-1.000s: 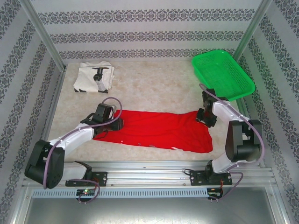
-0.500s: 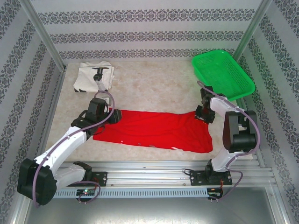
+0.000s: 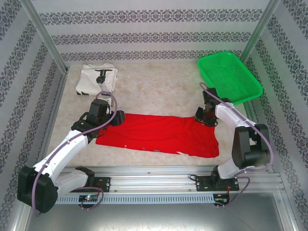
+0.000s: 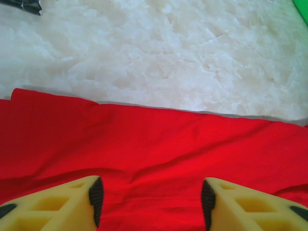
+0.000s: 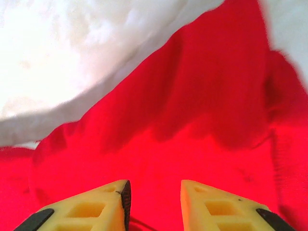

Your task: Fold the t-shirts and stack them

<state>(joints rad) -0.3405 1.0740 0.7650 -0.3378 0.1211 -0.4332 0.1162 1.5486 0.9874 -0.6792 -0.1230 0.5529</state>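
The red t-shirt (image 3: pixel 159 134) lies flat on the table as a long folded band across the front middle. My left gripper (image 3: pixel 119 118) sits over its far left corner. In the left wrist view the jaws (image 4: pixel 152 202) stand wide open above the red cloth (image 4: pixel 154 144), with nothing pinched. My right gripper (image 3: pixel 201 117) is at the shirt's far right corner. Its jaws (image 5: pixel 154 204) stand apart, low over rumpled red cloth (image 5: pixel 192 120). The white t-shirt (image 3: pixel 95 79) with a black graphic lies folded at the back left.
A green mesh basket (image 3: pixel 230 77) stands at the back right, close behind my right arm. Marbled tabletop (image 3: pixel 159 91) lies bare between the two shirts. Patterned walls close in the sides and back, and a metal rail (image 3: pixel 159 175) runs along the front.
My left gripper has opened wider and drawn back toward the shirt's far left corner. The right gripper has shifted slightly left and back. The red shirt's outline is unchanged.
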